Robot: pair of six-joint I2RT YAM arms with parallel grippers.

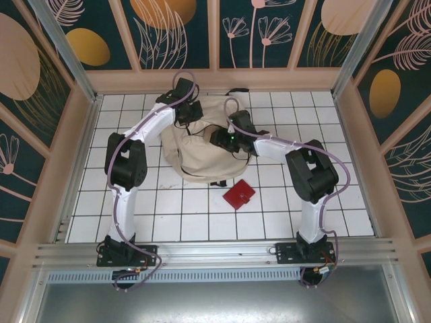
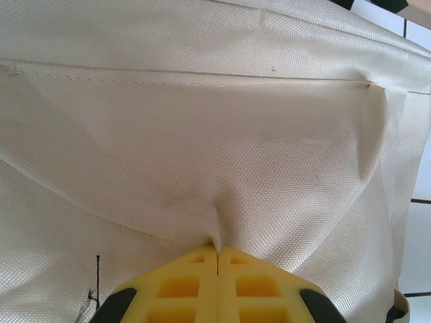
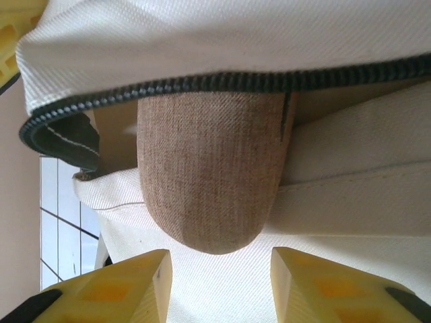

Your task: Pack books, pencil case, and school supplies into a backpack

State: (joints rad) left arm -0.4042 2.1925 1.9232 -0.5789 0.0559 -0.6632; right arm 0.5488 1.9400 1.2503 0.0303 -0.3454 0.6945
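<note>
Two arms: hung over the backpack point(image 1: 192, 158).
Left gripper point(image 2: 217, 254): jaws pinched backpack fabric.
Right gripper point(image 3: 221, 256): jaws stood apart, flanking pencil case point(image 3: 209, 175) at zip opening point(image 3: 202, 84).
Red case point(image 1: 239, 195): lay on desk point(image 1: 168, 215), near backpack.

Left pincer point(image 2: 217, 252) tight together at the tips, right pincer point(image 3: 221, 259) spread well apart.

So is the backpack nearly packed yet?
Partly, I'd say. The tan pencil case sits part-way in under the zip of the backpack, its rounded end poking out. The right gripper is open just behind it. The left gripper pinches the backpack's fabric. The red case lies on the table beside the backpack, not yet packed. Whether the books are inside, the fabric hides.
</note>
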